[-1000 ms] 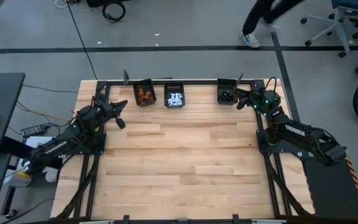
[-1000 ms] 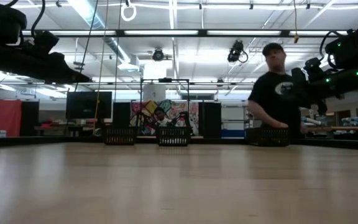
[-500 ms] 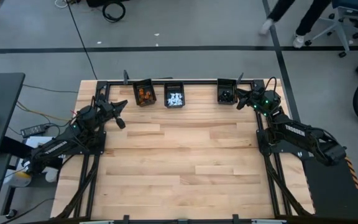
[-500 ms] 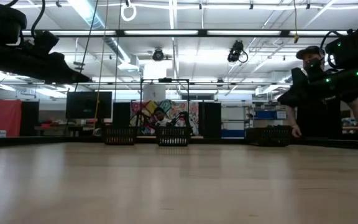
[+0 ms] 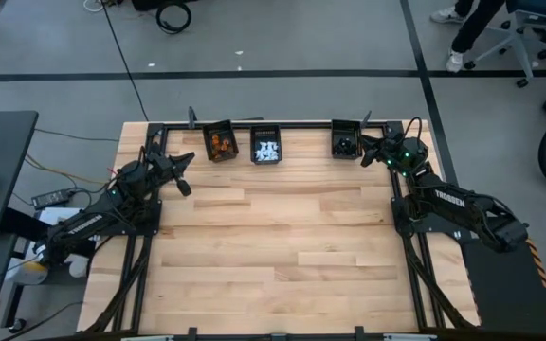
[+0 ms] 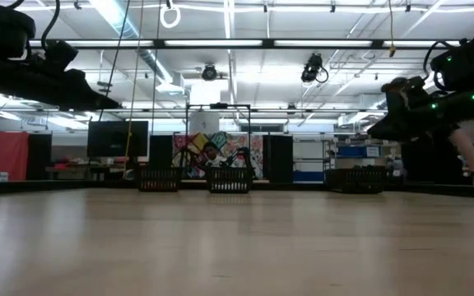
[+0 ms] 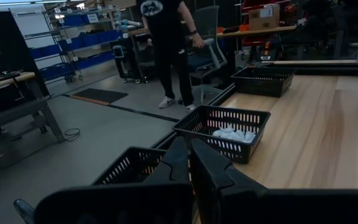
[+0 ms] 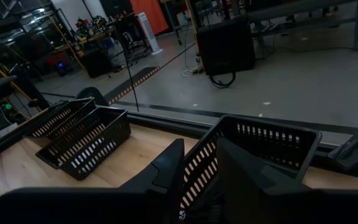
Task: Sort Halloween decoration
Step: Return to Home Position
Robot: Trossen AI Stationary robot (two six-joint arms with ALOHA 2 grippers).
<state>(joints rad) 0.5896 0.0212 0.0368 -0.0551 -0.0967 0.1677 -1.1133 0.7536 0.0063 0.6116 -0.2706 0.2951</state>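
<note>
High view: the pale plank tabletop (image 5: 273, 237) is bare except for three black bins along its far edge. The left bin (image 5: 218, 124) holds the orange Halloween decoration (image 5: 220, 145), the middle bin (image 5: 266, 127) the white pieces (image 5: 267, 150), and the right bin (image 5: 345, 123) dark shapes (image 5: 346, 146) too small to make out. The left hand (image 5: 186, 173) hovers over the tabletop's left side, close beside the left bin. The right hand (image 5: 364, 152) sits just beside the right bin. The floor around the tabletop is grey with dark tape lines. A person's legs (image 5: 464, 28) and an office chair (image 5: 529, 24) show at the far right.

Low view: the wood runs level to the three bins at the back. Beyond them is a hall with striplights, a black frame and a bright poster (image 6: 216, 153). A person's arm (image 6: 470, 160) shows at the right edge.

Left wrist view: the left hand's fingers (image 7: 204, 168) stand almost together, a mere slit between them, holding nothing. Past them the white pieces lie in their bin, and a person (image 7: 169, 50) stands on the floor by a chair.

Right wrist view: the fingers (image 8: 169, 168) are a narrow gap apart, empty, with the right bin right ahead.
</note>
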